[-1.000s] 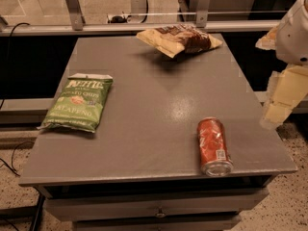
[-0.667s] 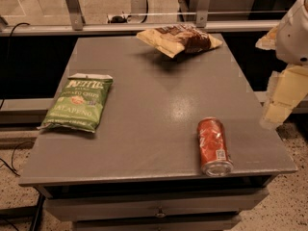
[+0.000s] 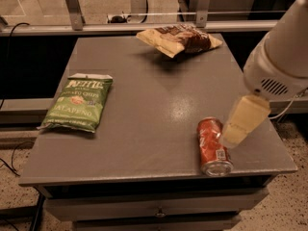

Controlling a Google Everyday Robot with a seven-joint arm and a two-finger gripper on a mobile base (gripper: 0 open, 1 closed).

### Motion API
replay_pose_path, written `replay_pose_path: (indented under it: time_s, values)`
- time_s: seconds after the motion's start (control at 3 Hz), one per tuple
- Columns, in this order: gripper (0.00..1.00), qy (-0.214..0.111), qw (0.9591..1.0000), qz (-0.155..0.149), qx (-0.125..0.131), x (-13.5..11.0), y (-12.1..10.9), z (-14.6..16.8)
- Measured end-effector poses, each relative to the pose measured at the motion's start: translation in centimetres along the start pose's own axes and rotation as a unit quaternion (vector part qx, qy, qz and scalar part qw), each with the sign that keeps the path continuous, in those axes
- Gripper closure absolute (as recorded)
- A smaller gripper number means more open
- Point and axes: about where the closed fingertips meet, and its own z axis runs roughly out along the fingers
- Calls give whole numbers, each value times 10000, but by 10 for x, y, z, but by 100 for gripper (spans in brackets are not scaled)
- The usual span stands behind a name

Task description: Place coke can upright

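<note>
The coke can [image 3: 213,146] is red with a silver top and a white barcode patch. It lies on its side near the front right corner of the grey table [image 3: 154,105], its top facing the front edge. My gripper [image 3: 240,124] hangs from the white arm at the right. Its cream finger reaches down just right of the can, close to the can's upper part. I cannot see whether it touches the can.
A green jalapeño chip bag [image 3: 78,102] lies flat at the table's left. A brown and tan chip bag [image 3: 179,39] lies at the back. A metal rail [image 3: 120,28] runs behind the table. A drawer front [image 3: 154,208] sits below the front edge.
My arm and gripper have moved left and in over the table, from beyond the right edge to right beside the can. The can and bags have not moved.
</note>
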Motion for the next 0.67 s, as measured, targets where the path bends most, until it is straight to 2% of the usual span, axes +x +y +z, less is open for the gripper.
replay_pose_path:
  time_s: [0.33, 0.67]
  values:
    - [0, 188, 9989, 403, 144, -16, 18, 22]
    - [0, 407, 9948, 905, 226, -28, 19, 46]
